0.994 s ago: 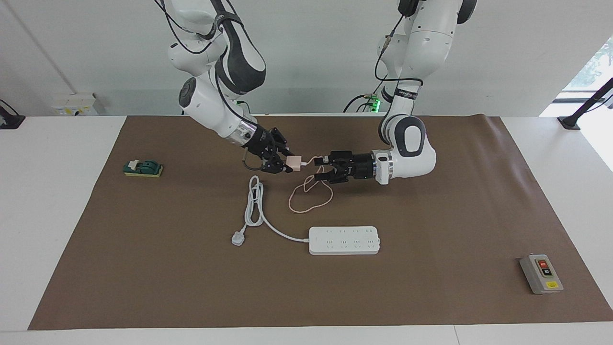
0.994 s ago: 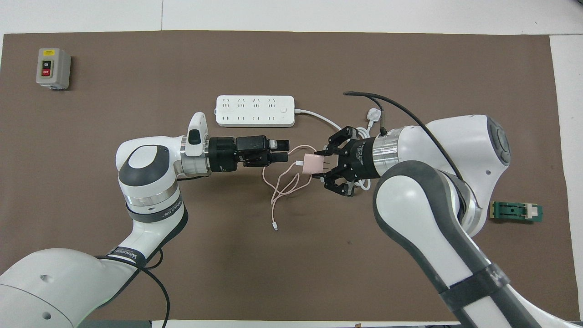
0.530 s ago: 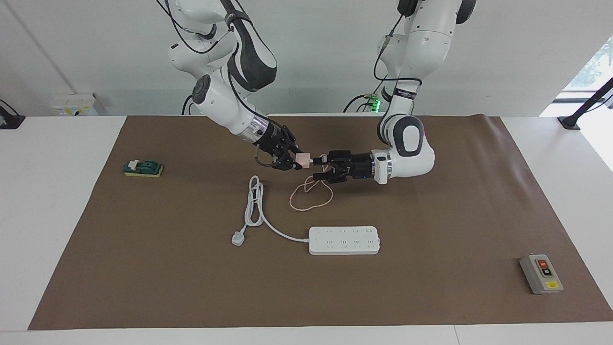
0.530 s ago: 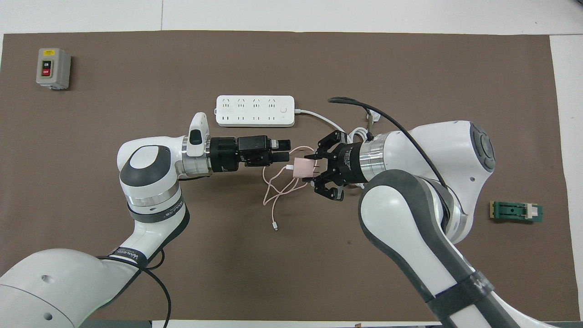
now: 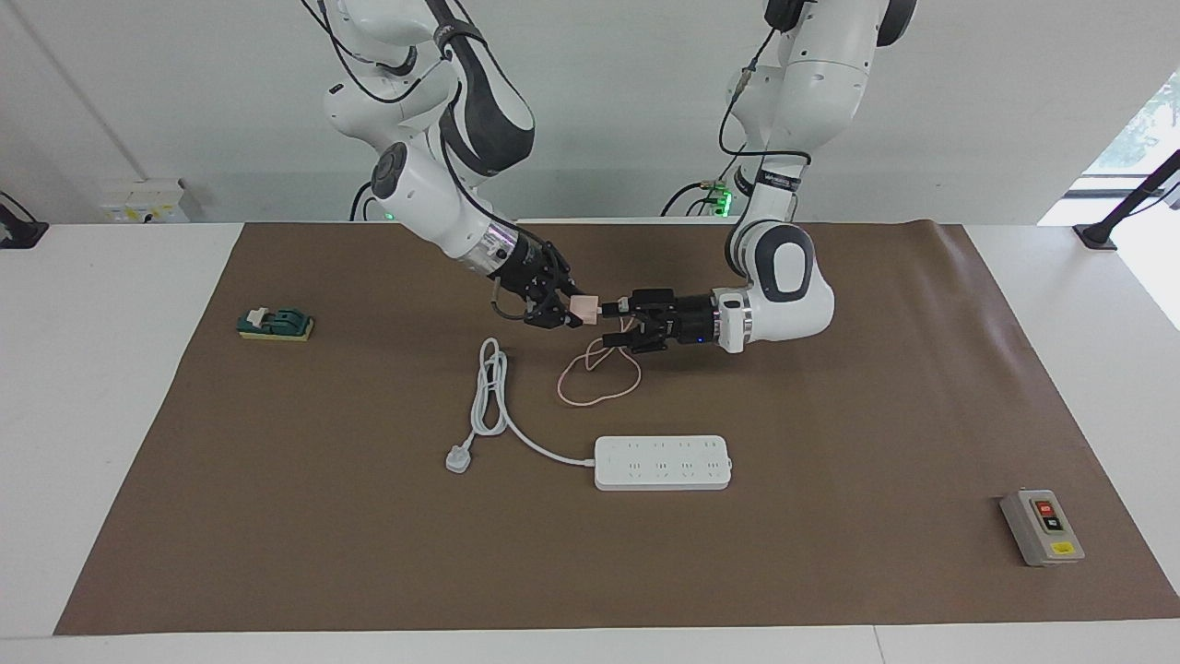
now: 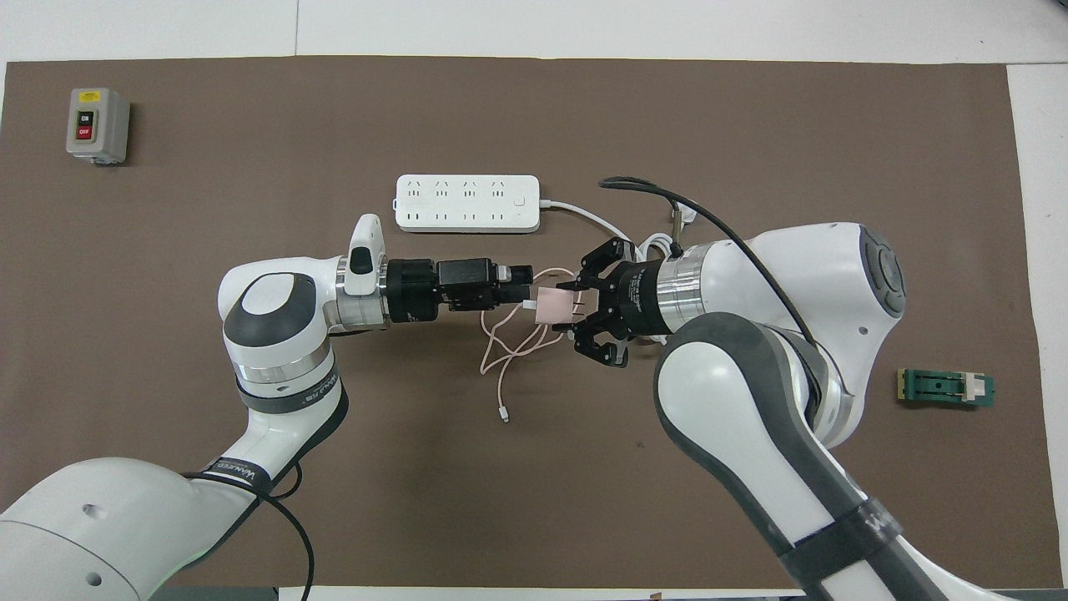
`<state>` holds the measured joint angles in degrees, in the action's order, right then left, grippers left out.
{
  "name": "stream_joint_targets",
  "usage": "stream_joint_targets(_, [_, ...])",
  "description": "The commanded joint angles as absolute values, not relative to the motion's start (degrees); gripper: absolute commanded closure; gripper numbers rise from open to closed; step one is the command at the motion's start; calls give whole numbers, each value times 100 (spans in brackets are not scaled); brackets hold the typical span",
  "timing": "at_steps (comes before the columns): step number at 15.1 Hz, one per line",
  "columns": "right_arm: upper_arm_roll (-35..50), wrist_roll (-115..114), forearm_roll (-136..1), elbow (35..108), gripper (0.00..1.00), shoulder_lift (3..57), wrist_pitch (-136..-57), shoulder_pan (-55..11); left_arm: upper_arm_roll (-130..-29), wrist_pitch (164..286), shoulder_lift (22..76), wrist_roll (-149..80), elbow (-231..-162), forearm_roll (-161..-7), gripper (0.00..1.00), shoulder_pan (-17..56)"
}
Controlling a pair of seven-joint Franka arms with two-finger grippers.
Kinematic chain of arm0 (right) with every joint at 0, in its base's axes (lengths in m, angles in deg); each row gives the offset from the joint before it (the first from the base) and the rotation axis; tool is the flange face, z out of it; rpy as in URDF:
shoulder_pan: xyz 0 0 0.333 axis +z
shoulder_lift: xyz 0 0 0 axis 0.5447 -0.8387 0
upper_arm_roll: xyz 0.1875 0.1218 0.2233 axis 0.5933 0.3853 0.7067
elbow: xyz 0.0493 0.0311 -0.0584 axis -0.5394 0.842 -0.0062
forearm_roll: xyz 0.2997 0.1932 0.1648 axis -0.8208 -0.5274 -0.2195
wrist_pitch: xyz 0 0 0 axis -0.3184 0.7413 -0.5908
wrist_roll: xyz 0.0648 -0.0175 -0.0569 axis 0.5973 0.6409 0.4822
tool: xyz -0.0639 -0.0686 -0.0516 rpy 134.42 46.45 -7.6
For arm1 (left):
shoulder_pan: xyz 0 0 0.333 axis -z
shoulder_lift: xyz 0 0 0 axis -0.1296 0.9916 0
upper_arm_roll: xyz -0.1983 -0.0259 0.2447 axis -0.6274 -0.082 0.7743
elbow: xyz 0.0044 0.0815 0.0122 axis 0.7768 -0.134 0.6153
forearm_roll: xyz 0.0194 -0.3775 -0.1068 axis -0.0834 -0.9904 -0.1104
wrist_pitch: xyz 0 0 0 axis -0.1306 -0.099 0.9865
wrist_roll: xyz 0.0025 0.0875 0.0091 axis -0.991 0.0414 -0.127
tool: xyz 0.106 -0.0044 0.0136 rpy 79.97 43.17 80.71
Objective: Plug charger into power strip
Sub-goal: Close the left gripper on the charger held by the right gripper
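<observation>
Overhead view: charger (image 6: 553, 304) clamped in right gripper (image 6: 581, 307) fingers, left gripper (image 6: 525, 292) fingers open at its cable end.

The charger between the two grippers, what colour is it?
Pale pink; the charger shows best in the overhead view.

Pink charger (image 5: 583, 308) aloft, apparently gripper-held; white power strip (image 5: 663, 462) flat.

One camera sits high across the table, facing the two white robot arms and taking in the whole brown rectangular mat (image 5: 830, 553). The other looks steeply down from above the robots' own end, closer in. Both share the mat and the flat white oblong power strip (image 5: 663, 462) (image 6: 467, 203).
</observation>
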<state>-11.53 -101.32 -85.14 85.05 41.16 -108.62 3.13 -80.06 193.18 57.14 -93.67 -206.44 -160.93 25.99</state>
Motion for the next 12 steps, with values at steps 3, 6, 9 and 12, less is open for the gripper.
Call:
stream_joint_targets(3, [-1163, -10184, -8586, 8443, 100, 4037, -11092, 321, -7948, 19579, 5095, -9522, -21301, -16229, 0, 2801])
stream_joint_targets(6, [-1163, -10184, -8568, 8434, 100, 4037, -11065, 303, -7948, 19579, 5050, -9522, -21337, -16255, 0, 2827])
stream_joint_targets(9, [-1163, -10192, -8568, 8425, 100, 4037, -11083, 312, -7939, 19579, 5138, -9530, -21249, -16439, 0, 2880])
stream_joint_targets(12, [-1163, -10192, -8568, 8434, 100, 4037, -11083, 303, -7948, 19579, 5252, -9592, -21161, -16492, 0, 2907])
